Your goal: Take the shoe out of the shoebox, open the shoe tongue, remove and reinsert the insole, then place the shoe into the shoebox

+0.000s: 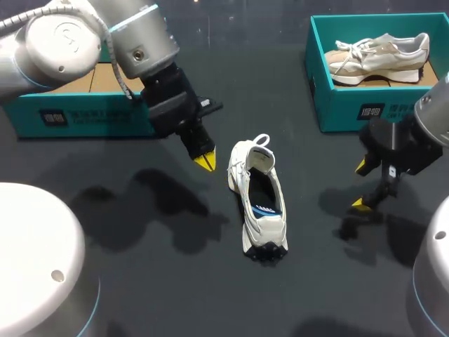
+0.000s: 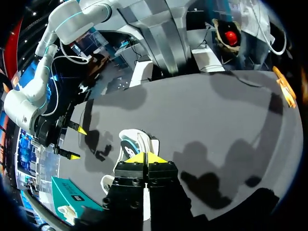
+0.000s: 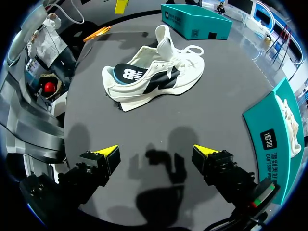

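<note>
The dark table [image 1: 140, 281] carries two teal boxes. Taking the white shoe [image 1: 259, 200] at mid-table as the dial's centre in the head view, the left box [image 1: 77, 116] sits out at 10 o'clock. The right box [image 1: 365, 105] is at 2 o'clock and holds a second shoe [image 1: 379, 57], beige and white.

The left arm [image 1: 91, 38] comes in from 10 o'clock and the right arm [image 1: 435, 116] from 3.

The white shoe stands on the table, outside both boxes. Its heel points to 6 o'clock and its toe to 12. The tongue is lifted, showing a black insole with a blue-and-white print at the heel. A black mark runs along its side [image 3: 154, 72], dark studs edge the heel, and a lace loop lies at the toe end.

The left gripper [image 1: 205, 161] hangs near the shoe at 10 o'clock, its yellow tips pressed together on nothing [image 2: 147, 158]. The right gripper [image 1: 360, 184] is at 3 o'clock, well apart from the shoe, with its fingers spread wide and the shoe ahead of them [image 3: 156, 151].
</note>
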